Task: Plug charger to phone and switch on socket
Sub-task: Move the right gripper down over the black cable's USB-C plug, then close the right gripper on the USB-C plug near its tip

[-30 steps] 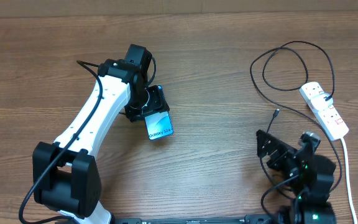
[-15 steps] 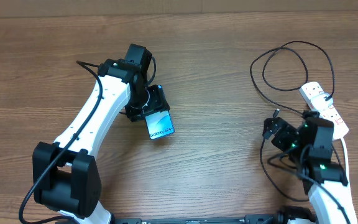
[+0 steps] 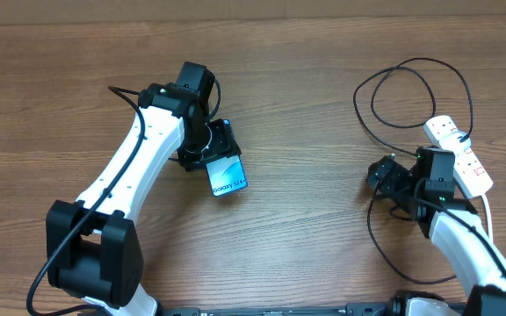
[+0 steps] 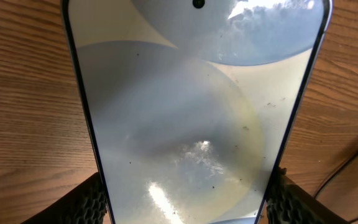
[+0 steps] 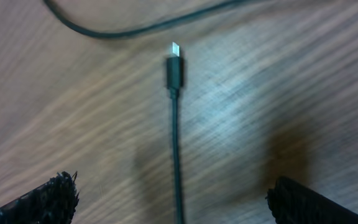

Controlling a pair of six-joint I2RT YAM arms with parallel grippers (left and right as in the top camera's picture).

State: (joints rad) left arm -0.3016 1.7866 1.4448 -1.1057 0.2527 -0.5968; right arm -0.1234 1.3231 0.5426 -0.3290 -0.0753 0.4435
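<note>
Toward the left-centre of the wooden table (image 3: 306, 105), the left gripper (image 3: 216, 158) is grasping the phone (image 3: 227, 178), with the jaws clenched on its 2 long sides. Seen from overhead, the phone is sticking out from the gripper toward the near edge of the table. Its light blue screen is facing up, and the "Galaxy S24" text is lying at the end away from the jaws. From the left wrist camera, the gripper's 2 black fingers (image 4: 91, 200) are pressing against the phone's dark side edges, and the pale screen is filling most of the view. Whether the phone is resting on the wood or hanging just above it, I cannot tell.

Over on the right side, the right gripper (image 3: 379, 172) is hovering with its jaws released and spread wide, grasping nothing. The right wrist picture is blurred, but the charger cable (image 3: 411, 63) is showing there, running straight up between the 2 fingertips (image 5: 45, 199). It is ending in a small black connector tip (image 5: 174, 70) lying flat on the wood, apart from both fingers. Overhead, the cable is looping widely behind the gripper and running to the white power strip (image 3: 460, 156). That strip is lying at an angle just beside the right arm, well apart from the phone. A thick white cord (image 3: 490, 230) is trailing from the strip's near end.
</note>
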